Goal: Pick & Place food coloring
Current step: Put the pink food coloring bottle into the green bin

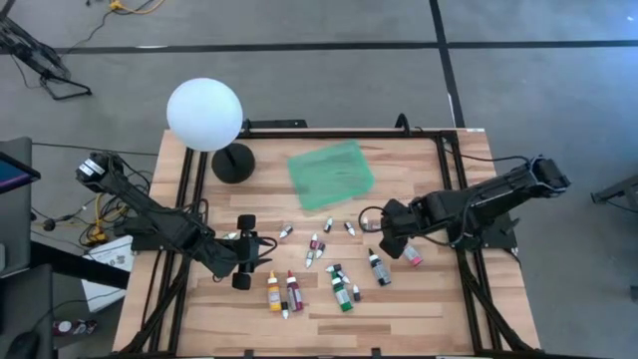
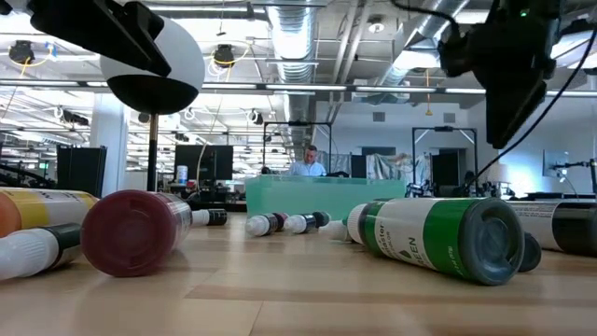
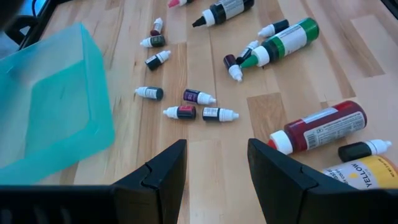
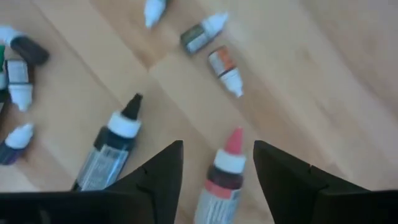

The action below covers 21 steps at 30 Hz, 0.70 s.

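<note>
Pale butcher-block planks make up the table (image 1: pixel 429 309), framed by black rails, with an open workshop and a seated person (image 2: pixel 306 161) visible beyond it in the low view. Toward the table's far edge lies a flat green tray (image 1: pixel 331 174), and nothing sits in it. Just beside the tray, on its left, stands a lamp with a white globe (image 1: pixel 204 114) on a black base.

Nearer than the tray, the food coloring (image 1: pixel 339 284) lies scattered across the boards: small droppers close to the tray, larger yellow, red, green and dark bottles farther from it. All lie on their sides.

Left of the bottles, the left gripper (image 1: pixel 245 251) hovers with fingers spread and empty. Right of them, the right gripper (image 1: pixel 383 239) hangs over a pink bottle (image 4: pixel 222 177), fingers apart either side, not touching.
</note>
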Tool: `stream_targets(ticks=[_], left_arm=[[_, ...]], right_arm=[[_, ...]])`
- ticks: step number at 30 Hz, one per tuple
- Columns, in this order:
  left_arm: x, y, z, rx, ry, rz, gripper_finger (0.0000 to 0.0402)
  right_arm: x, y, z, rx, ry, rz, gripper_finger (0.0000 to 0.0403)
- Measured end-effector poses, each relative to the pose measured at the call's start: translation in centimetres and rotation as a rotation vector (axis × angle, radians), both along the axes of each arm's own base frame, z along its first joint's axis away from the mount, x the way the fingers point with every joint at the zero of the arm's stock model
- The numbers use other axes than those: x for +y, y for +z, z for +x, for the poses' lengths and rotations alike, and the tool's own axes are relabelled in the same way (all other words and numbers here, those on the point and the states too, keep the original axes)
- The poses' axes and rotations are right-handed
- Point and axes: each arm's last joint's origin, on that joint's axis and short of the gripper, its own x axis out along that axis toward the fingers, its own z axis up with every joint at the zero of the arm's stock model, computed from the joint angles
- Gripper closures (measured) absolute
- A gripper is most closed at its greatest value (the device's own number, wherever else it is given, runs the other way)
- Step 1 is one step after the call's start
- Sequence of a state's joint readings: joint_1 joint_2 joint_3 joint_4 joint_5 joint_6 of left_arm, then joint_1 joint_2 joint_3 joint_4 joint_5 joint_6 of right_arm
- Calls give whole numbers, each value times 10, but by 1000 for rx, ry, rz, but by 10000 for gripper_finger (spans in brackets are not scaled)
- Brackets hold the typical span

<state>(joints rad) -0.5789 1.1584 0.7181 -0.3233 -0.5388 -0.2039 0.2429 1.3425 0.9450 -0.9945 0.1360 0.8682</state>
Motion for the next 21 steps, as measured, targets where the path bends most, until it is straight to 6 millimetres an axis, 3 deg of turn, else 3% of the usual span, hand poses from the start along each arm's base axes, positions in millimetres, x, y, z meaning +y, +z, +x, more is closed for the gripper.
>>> stream_targets(ticks=[9,21], left_arm=[[0,0,0,0,0,0,236],[0,0,0,0,1,-2,236]], right_arm=[[-9,-21,6,183,-27,74,176],[-18,-42,17,293,48,119,183]])
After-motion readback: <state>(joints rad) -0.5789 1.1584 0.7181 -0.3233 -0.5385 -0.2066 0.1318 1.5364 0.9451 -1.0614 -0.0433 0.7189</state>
